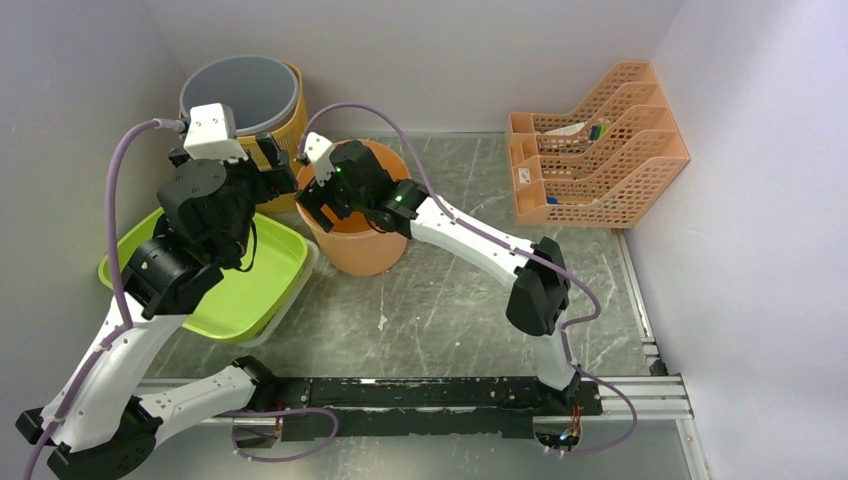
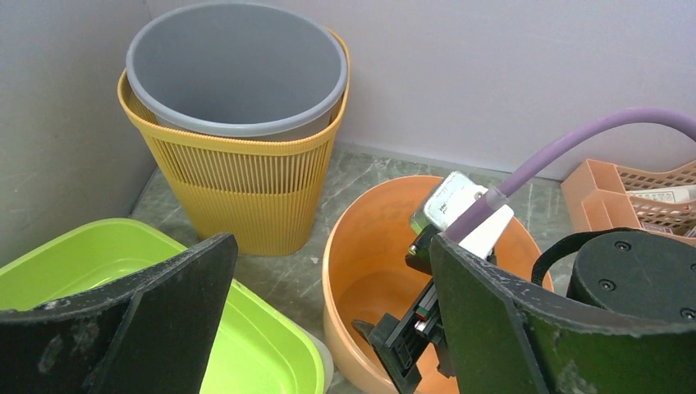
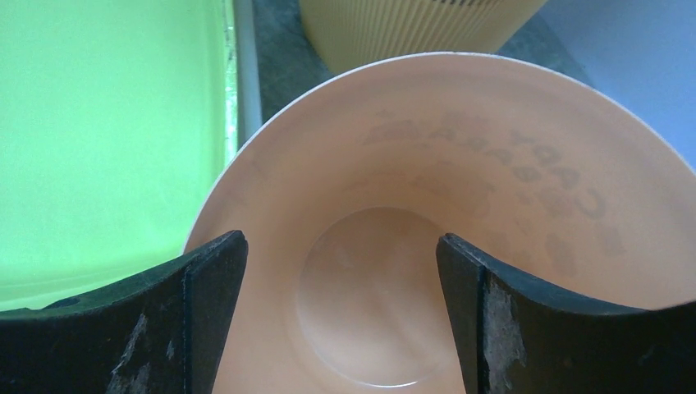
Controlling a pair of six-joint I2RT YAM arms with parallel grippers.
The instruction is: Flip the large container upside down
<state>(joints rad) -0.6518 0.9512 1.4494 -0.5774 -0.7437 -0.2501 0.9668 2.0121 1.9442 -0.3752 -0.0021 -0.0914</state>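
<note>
I see the orange bucket [image 1: 362, 252] upright at mid-table, with the green tub [image 1: 272, 262] at its 9 o'clock and the yellow basket [image 2: 238, 193] at 11. My right gripper [image 3: 341, 246] hangs spread over the bucket's mouth, pinching nothing. My left gripper [image 2: 332, 246] is spread wide and empty. Faint print [image 3: 525, 168] shows reversed through the bucket wall, unreadable.

We look down from high behind on the whole grey marbled table [image 1: 450, 300], obliquely from the left wrist toward the back corner, and closely from the right wrist into the round orange plastic bucket [image 1: 360, 250] that all three views share.
</note>
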